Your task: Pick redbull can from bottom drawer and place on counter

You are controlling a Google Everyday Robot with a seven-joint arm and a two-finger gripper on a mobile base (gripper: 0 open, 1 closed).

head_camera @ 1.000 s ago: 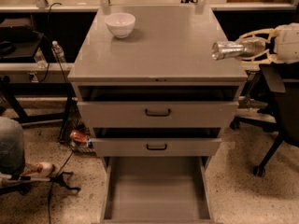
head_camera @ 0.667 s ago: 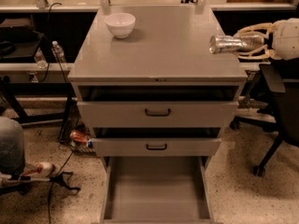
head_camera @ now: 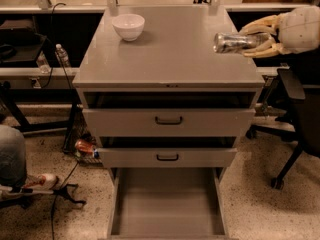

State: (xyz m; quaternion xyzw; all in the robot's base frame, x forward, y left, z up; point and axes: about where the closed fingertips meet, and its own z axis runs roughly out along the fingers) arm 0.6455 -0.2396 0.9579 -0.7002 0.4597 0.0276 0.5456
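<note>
My gripper (head_camera: 254, 40) comes in from the right, its pale fingers (head_camera: 260, 24) closed around the redbull can (head_camera: 232, 42). The slim silvery can lies on its side in the grip, held a little above the right part of the counter (head_camera: 175, 54). The bottom drawer (head_camera: 167, 206) is pulled out at the foot of the cabinet, and its flat grey floor is bare.
A white bowl (head_camera: 128, 26) stands at the back left of the counter. Two upper drawers with black handles (head_camera: 168, 120) are slightly ajar. A reddish-orange can (head_camera: 85, 147) lies on the floor at left, plastic bottles (head_camera: 61, 55) on a left shelf, a black chair (head_camera: 297, 109) at right.
My gripper has carried the can leftward and a little up, from over the counter's right edge to further in above the counter.
</note>
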